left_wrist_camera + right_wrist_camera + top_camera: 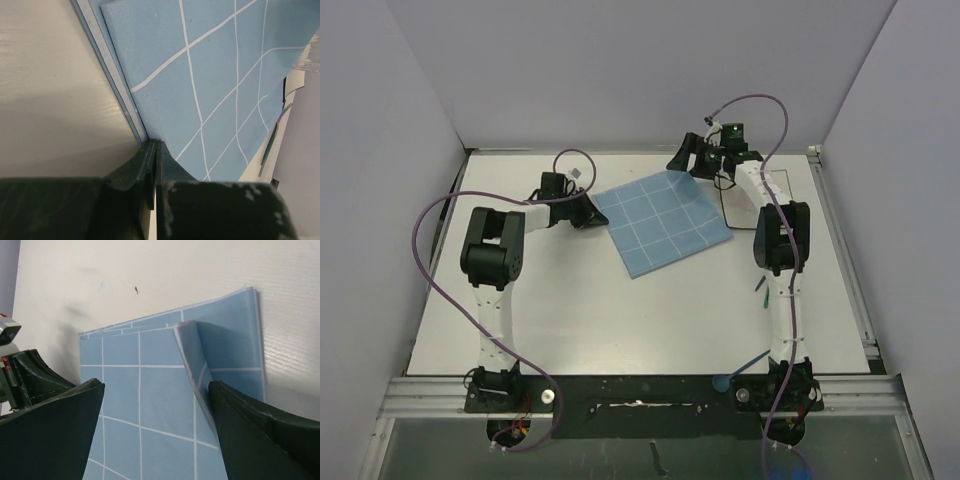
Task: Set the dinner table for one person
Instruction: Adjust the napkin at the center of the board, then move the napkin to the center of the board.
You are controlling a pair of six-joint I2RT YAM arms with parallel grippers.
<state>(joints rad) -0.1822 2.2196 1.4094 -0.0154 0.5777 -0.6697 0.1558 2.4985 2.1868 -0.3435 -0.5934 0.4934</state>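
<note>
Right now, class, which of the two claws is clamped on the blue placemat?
The left claw: its jaws are shut on the left corner of the blue placemat. The right claw stands wide open over the far, curled corner, gripping nothing.

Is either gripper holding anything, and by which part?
The left gripper is clamped on the blue grid-patterned placemat at its left corner; the right gripper is open, holding nothing.

Blue grid-patterned flat placemat lay on large matte-white rectangular dinner table, far of centre, between arms. Left gripper clamped mat's left corner. Right gripper sat over far corner, jaws spread either side of folded-over flap.
</note>
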